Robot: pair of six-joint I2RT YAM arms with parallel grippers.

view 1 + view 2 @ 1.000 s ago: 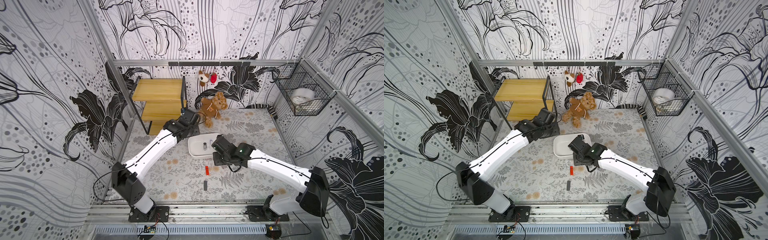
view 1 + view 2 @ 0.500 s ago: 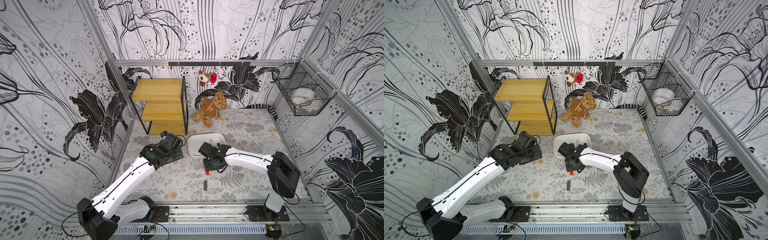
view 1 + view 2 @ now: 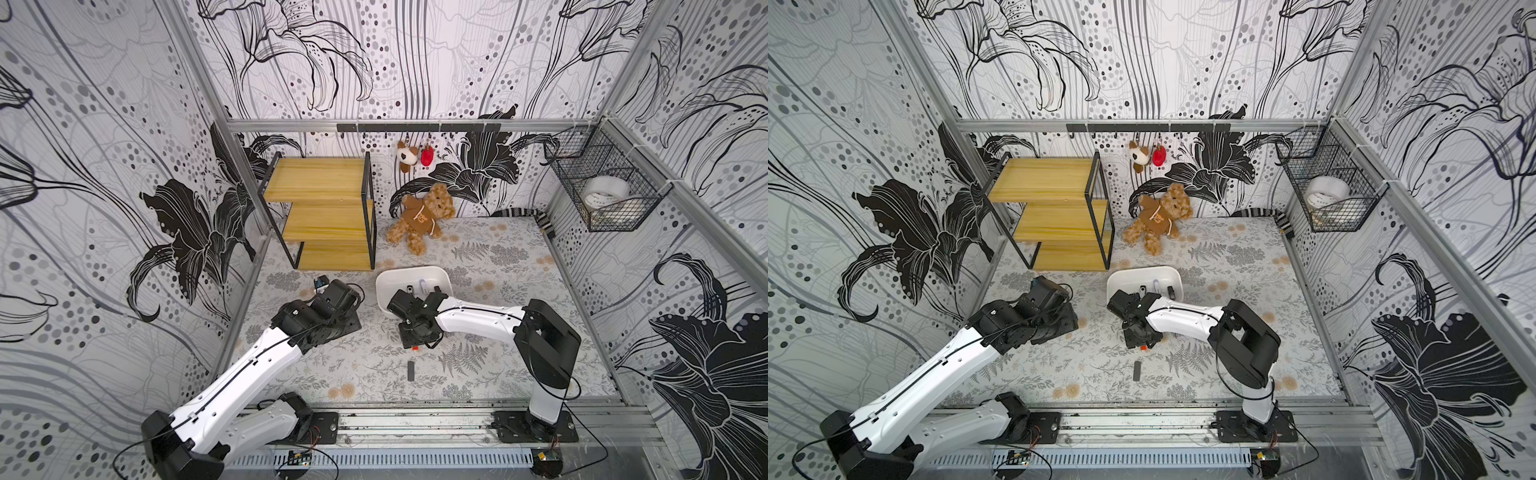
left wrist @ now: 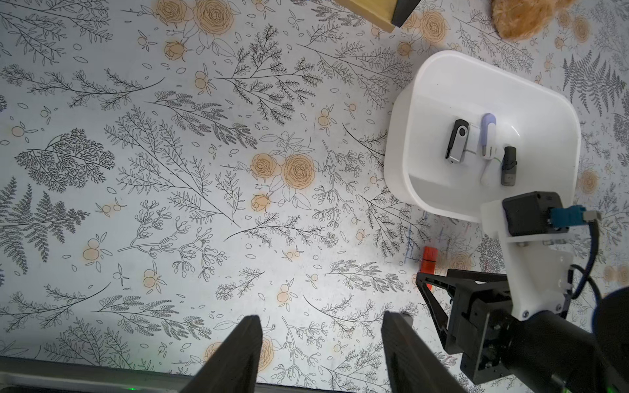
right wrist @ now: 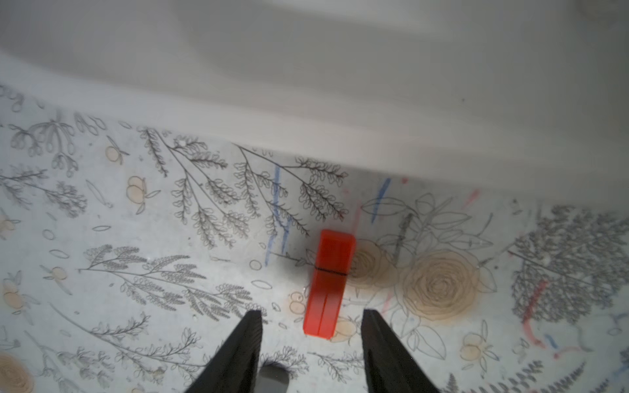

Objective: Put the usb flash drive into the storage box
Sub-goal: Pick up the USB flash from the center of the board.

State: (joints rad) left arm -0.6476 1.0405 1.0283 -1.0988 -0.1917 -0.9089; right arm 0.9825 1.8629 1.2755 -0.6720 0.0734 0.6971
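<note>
A red usb flash drive (image 5: 328, 285) lies flat on the floral mat just in front of the storage box, a white tray (image 3: 411, 272), and is mostly hidden under my wrist in both top views. My right gripper (image 5: 312, 311) is open and points down. The drive's near end sits between its fingertips without touching either. Several other flash drives lie in the box (image 4: 408, 136): a black-and-silver one (image 4: 457, 141), a white-and-lavender one (image 4: 487, 139) and a dark grey one (image 4: 509, 165). My left gripper (image 4: 324, 316) hangs open over bare mat, left of the box.
A black flash drive (image 3: 411, 370) lies on the mat nearer the front rail. A wooden shelf (image 3: 328, 212) stands at the back left, with a teddy bear (image 3: 422, 218) beside it. A black wire basket (image 3: 602, 195) holding a tape roll hangs on the right wall.
My left arm has drawn back from the box towards the front left. My right gripper has moved from the box's near side down over the red drive, and its jaws have narrowed slightly.
</note>
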